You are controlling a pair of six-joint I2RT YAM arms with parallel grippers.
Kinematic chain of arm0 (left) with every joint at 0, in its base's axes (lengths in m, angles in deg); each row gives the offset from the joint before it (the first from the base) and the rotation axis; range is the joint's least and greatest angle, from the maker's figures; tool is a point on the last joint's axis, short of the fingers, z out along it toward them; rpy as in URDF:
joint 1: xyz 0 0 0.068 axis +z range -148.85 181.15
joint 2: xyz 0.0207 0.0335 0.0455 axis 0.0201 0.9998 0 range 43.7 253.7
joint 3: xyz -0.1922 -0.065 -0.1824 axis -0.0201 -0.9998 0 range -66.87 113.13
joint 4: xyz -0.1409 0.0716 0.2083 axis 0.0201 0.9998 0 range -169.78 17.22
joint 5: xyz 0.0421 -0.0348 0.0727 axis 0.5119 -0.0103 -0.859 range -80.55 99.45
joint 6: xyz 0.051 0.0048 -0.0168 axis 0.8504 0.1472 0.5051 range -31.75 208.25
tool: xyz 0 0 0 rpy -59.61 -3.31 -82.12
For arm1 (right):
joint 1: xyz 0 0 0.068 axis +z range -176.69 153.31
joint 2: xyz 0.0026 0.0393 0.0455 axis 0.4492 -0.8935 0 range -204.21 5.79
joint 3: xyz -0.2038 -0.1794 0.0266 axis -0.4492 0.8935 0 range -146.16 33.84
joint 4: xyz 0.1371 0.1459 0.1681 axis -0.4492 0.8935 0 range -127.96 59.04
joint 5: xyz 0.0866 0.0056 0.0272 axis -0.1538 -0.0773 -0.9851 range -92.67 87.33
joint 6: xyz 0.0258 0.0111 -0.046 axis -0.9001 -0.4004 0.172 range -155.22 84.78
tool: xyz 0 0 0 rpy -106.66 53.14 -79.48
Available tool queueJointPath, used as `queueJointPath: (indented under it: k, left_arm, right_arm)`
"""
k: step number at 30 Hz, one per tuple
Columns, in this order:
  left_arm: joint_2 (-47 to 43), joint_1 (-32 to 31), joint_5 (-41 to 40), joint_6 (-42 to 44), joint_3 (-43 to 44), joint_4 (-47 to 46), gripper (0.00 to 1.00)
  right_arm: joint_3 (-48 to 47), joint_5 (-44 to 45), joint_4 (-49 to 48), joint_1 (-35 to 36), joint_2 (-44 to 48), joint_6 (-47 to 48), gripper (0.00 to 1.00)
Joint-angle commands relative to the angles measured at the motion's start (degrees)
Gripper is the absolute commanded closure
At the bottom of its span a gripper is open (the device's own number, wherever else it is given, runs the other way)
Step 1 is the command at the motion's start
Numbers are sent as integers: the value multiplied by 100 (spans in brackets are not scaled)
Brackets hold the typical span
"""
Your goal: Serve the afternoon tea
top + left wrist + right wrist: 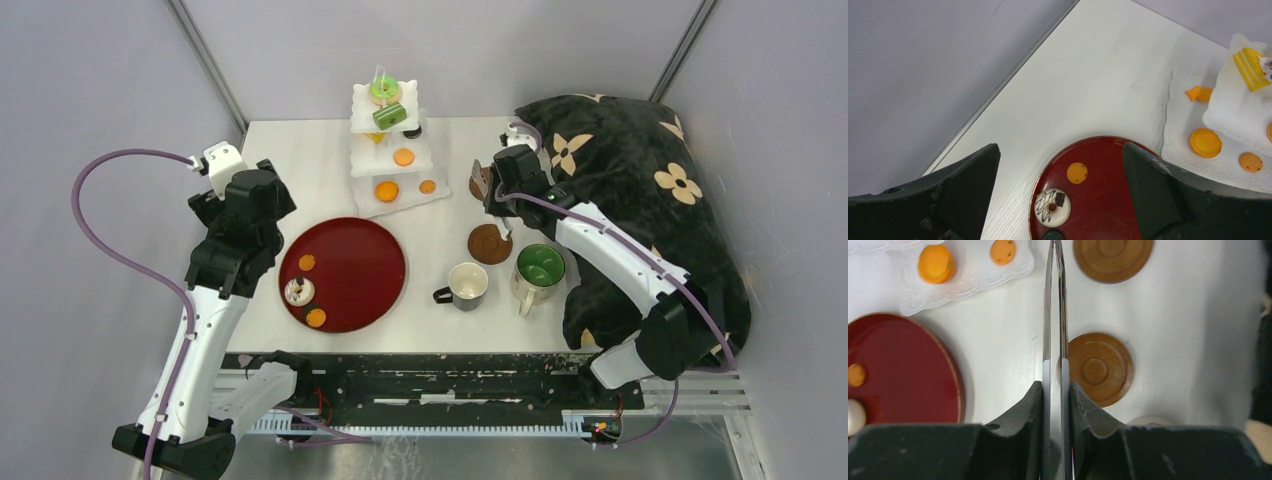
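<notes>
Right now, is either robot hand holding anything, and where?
The right gripper pinches the metal tongs shut, squeezing both blades together. The left gripper is open and empty.

In the top view, the white three-tier stand (392, 150) sits upper centre on the white desk (300, 170). The dark red round tray (360, 270) lies lower left of it, with small orange discs (307, 263) and a white round sweet (299, 291) near its left rim. Right of the tray stand a white ceramic mug (467, 285), then a green-lined mug (540, 270), and a brown round wooden coaster (490, 244) lies just behind them.
</notes>
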Motion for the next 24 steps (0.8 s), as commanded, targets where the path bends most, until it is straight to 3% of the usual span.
queueJointPath:
  k: [1, 7, 13, 17, 20, 24]
  left_arm:
    - [-126, 22, -17, 123, -56, -354, 1]
    - [-196, 17, -84, 168, -76, -353, 1]
    - [-282, 17, -222, 202, -90, -346, 1]
    - [-278, 22, -172, 202, -94, -361, 1]
    - [-306, 22, -72, 195, -107, -361, 1]
    - [-320, 17, -58, 169, -129, -379, 1]
  right_arm:
    - [-737, 876, -145, -76, -361, 798, 91]
    - [-1076, 1158, -557, -342, -888, 1786, 89]
    - [-1266, 453, -642, -502, -943, 1934, 88]
    - [-1135, 872, -904, -505, -978, 2166, 88]
    - [-556, 1228, -1911, -583, -860, 2759, 89]
    - [71, 1008, -3216, -865, -1058, 3365, 89]
